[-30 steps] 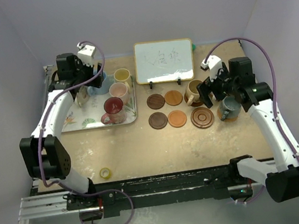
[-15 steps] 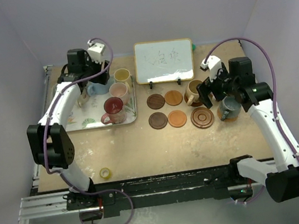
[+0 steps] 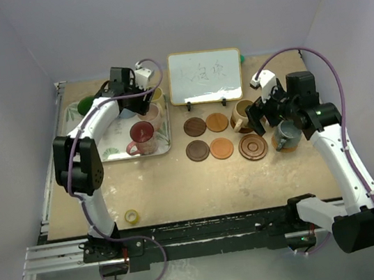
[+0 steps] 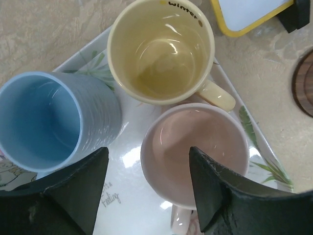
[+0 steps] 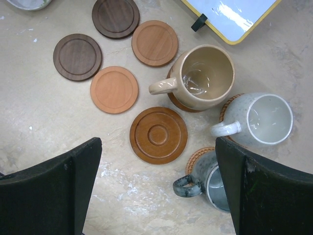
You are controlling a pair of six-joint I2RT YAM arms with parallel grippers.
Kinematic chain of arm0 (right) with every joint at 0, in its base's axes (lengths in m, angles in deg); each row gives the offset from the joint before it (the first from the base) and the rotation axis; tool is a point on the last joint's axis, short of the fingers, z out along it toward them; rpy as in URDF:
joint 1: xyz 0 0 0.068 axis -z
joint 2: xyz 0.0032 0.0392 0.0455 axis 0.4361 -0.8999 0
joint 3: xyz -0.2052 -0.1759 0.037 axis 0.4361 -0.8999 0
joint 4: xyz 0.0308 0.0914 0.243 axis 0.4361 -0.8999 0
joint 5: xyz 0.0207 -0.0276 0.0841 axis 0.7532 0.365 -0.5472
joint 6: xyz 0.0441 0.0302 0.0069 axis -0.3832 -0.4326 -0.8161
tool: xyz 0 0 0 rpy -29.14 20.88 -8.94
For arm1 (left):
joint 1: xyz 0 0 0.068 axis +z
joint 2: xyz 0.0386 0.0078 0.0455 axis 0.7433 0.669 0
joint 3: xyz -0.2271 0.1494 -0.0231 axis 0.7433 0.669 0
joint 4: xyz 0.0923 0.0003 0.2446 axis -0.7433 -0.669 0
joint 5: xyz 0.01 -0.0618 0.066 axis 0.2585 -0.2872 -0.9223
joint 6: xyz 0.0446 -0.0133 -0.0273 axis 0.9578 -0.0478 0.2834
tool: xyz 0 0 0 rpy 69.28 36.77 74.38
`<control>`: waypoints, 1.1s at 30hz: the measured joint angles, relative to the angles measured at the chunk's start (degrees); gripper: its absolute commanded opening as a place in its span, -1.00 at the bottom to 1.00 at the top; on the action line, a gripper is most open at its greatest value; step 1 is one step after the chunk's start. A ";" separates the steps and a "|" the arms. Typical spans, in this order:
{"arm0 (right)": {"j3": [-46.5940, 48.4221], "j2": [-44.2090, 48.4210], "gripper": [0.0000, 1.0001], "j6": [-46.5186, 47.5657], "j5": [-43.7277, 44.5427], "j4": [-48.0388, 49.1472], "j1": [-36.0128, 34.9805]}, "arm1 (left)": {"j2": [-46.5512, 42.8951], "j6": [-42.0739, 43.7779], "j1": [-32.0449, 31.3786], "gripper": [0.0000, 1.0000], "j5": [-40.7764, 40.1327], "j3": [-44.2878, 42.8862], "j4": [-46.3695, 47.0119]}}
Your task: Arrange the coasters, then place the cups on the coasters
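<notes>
"Three cups [image 5: 205,73] sit on coasters [image 5: 196,159] under the right gripper [image 5: 157,147], its jaws wide apart and empty."

"And the left gripper [image 4: 147,154]?"

"Jaws apart over the tray [image 4: 122,205], straddling the pink cup [image 4: 195,147]'s rim, not clamped. I'd say pinch, lift, and carry it to the ringed coaster [image 5: 158,135]."

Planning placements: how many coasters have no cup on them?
5, clustered by the tan cup: two dark coasters, two light brown ones, one ringed coaster. None apparently hidden.
</notes>
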 measured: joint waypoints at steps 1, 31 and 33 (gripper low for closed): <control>0.00 0.00 1.00 0.02 -0.15 -0.02 0.00 | 0.81 0.48 0.00 0.29 -0.02 -0.55 -0.26; 0.00 -0.81 1.00 1.03 -0.81 -0.44 0.00 | 10.93 6.95 0.00 -0.58 4.15 -8.90 -6.34; 0.00 -0.81 1.00 1.05 -0.81 -0.44 0.00 | 10.93 7.52 0.02 -0.66 4.13 -8.90 -6.34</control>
